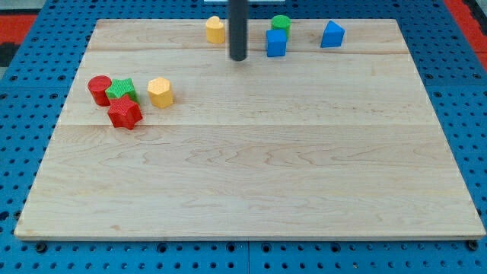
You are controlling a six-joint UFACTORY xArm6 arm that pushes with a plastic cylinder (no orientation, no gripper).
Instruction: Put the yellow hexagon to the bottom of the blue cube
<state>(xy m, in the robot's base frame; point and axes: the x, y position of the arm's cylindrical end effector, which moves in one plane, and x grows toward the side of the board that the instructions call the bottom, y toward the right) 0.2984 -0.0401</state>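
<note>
The yellow hexagon (160, 92) lies at the board's left, just right of a cluster of blocks. The blue cube (276, 43) stands near the view's top, right of centre. My tip (238, 58) is at the lower end of the dark rod, to the left of the blue cube and a little lower, apart from it. The tip is far up and to the right of the yellow hexagon.
A red cylinder (99, 90), a green star (122, 90) and a red star (125, 114) cluster at the left. A second yellow block (216, 30) sits at the top, left of the rod. A green cylinder (281, 23) stands behind the blue cube. Another blue block (332, 34) lies right. The wooden board (251, 167) carries everything.
</note>
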